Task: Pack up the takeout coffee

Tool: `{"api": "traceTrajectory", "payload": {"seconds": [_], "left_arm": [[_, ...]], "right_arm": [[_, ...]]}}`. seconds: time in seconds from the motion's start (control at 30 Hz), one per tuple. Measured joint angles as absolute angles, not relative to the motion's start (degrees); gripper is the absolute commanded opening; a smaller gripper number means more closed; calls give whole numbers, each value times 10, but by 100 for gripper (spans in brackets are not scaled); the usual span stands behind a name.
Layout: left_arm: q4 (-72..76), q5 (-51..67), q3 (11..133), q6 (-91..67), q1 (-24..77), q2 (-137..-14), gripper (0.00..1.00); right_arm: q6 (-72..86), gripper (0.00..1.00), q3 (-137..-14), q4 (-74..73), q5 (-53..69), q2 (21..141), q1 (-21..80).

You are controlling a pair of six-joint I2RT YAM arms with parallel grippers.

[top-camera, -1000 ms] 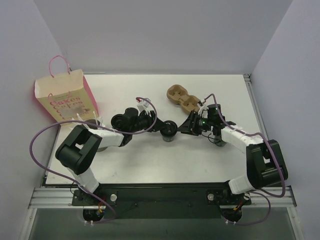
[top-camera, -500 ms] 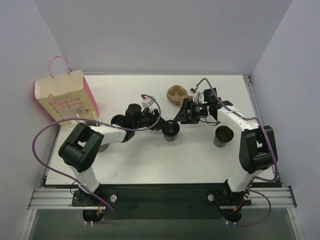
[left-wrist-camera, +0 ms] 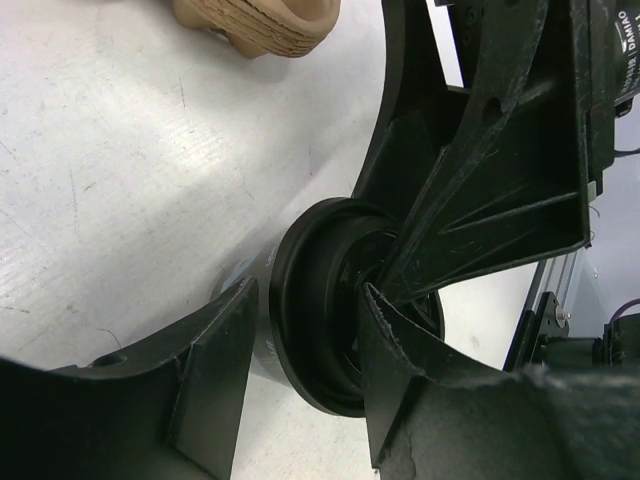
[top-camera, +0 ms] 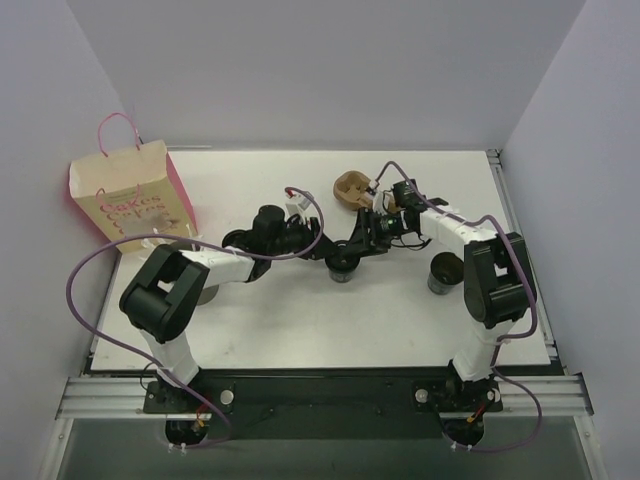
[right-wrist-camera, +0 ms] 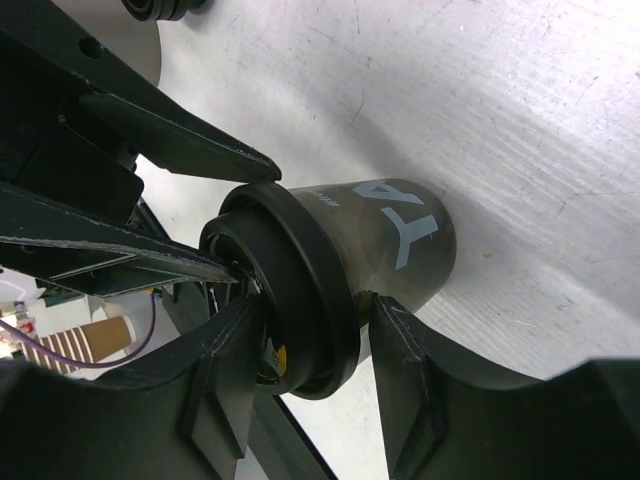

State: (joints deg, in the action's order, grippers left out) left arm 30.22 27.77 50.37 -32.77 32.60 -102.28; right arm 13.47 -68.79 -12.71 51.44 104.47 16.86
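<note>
The takeout coffee (top-camera: pixel 342 264), a small greyish cup with a black lid, stands upright mid-table. My left gripper (top-camera: pixel 326 251) reaches it from the left and my right gripper (top-camera: pixel 357 246) from the right. In the left wrist view the black lid (left-wrist-camera: pixel 318 305) sits between my fingers (left-wrist-camera: pixel 212 372), one tip on the lid top and the other beside the wall under the rim. In the right wrist view the cup (right-wrist-camera: pixel 395 245) shows pale lettering. One finger (right-wrist-camera: pixel 405 370) presses the wall just under the rim and the other lies over the lid (right-wrist-camera: pixel 290 290).
A pink and cream paper bag (top-camera: pixel 130 195) stands upright at the far left. A brown cardboard cup carrier (top-camera: pixel 352 185) lies just behind the grippers and shows in the left wrist view (left-wrist-camera: pixel 262 22). A lidless cup with a dark inside (top-camera: pixel 445 271) stands to the right.
My right gripper turned at the cup and opened slightly over its lid. My left gripper and the cup shifted slightly right. The lidless cup came out from under the right arm.
</note>
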Motion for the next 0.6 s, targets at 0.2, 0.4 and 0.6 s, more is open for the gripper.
{"api": "traceTrajectory", "payload": {"seconds": [0.2,0.4,0.6], "left_arm": [[258,280,525,-331,325,-1022,60],[229,278,512,-362,317,-1003,66],[248,288,486,-395,307,-995,71]], "right_arm": [[190,34,-621,-45,507,1008,167],[301,33,-513,88,463,943,185],[394,33,-448,178,415,908,207]]}}
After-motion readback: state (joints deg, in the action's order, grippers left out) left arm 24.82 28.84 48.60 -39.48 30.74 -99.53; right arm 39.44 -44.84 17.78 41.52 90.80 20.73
